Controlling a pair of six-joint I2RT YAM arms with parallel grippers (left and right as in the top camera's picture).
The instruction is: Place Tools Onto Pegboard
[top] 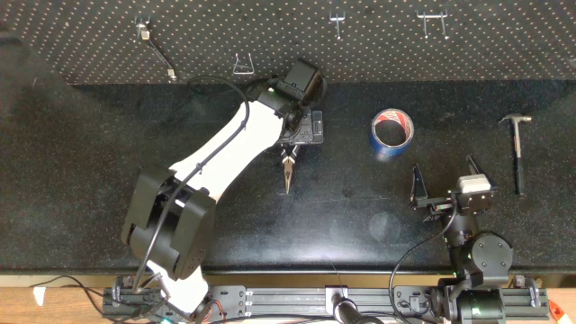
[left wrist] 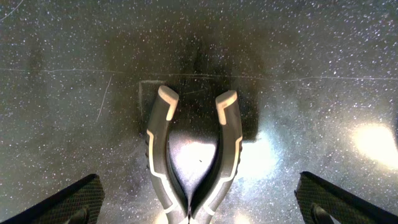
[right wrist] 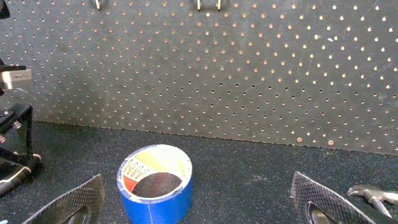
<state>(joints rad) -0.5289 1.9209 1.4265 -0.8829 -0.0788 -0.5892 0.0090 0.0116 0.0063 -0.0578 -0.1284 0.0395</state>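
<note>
pliers (top: 287, 171): flat on the table (top: 90, 180) before the pegboard (top: 378, 45), handles splayed. left claw (left wrist: 200, 196): released, straddling those handles. right claw (right wrist: 199, 202): released, facing the tape (right wrist: 155, 183). step, i'd say: picking up pliers. next: lower, clench, lift to a hook (top: 243, 65).

A workshop-style robot bench: a dark pegboard (top: 270, 36) with metal hooks (top: 337, 20) backs a black speckled surface (top: 90, 135) where pliers (top: 287, 173), a hammer (top: 517, 155) and a roll of blue tape (top: 392, 135) lie. A white arm (top: 225, 148) and a black arm (top: 470, 220) stand on a metal rail (top: 270, 295).
</note>
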